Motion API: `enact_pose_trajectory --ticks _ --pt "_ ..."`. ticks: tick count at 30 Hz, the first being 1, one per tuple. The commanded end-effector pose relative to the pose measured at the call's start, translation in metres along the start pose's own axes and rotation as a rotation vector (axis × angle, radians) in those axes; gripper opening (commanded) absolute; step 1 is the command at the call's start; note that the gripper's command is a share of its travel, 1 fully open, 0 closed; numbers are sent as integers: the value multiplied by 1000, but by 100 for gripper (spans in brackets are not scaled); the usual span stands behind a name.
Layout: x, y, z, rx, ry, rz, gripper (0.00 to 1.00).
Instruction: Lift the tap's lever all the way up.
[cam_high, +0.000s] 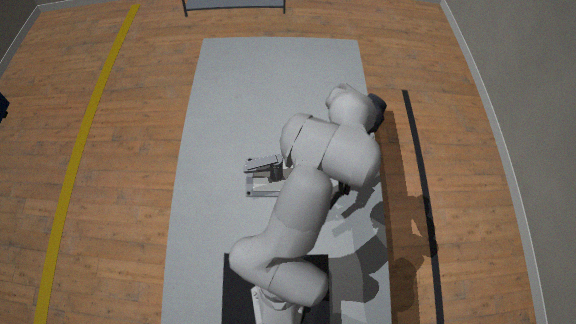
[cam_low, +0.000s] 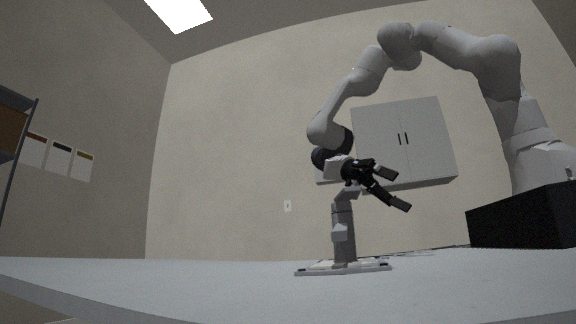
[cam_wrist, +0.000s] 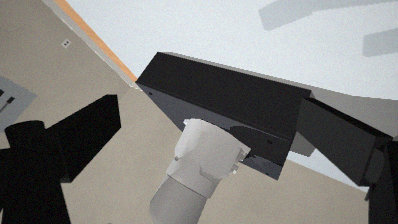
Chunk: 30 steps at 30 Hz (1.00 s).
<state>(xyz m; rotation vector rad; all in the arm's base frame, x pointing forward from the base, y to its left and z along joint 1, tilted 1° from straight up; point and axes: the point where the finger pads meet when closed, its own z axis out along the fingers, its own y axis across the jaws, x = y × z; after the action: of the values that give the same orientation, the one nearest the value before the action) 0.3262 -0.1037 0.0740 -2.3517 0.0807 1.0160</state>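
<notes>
A long pale grey worktop runs lengthwise over a wooden plank floor. Near its middle rests the tap's flat grey base plate, with the tap standing upright on it. At the near end sits a black pedestal carrying the arm.

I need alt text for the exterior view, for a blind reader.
A white robot arm holds its open black gripper beside the top of a grey upright tap, gripping nothing. The tap stands on a flat base plate on a grey table.
</notes>
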Motion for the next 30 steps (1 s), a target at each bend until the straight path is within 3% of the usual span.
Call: enact_pose_trajectory --ticks 1,30 --pt "14 -11 -3 -15 89 141 100" --pt "31 -94 -6 -13 416 457 100"
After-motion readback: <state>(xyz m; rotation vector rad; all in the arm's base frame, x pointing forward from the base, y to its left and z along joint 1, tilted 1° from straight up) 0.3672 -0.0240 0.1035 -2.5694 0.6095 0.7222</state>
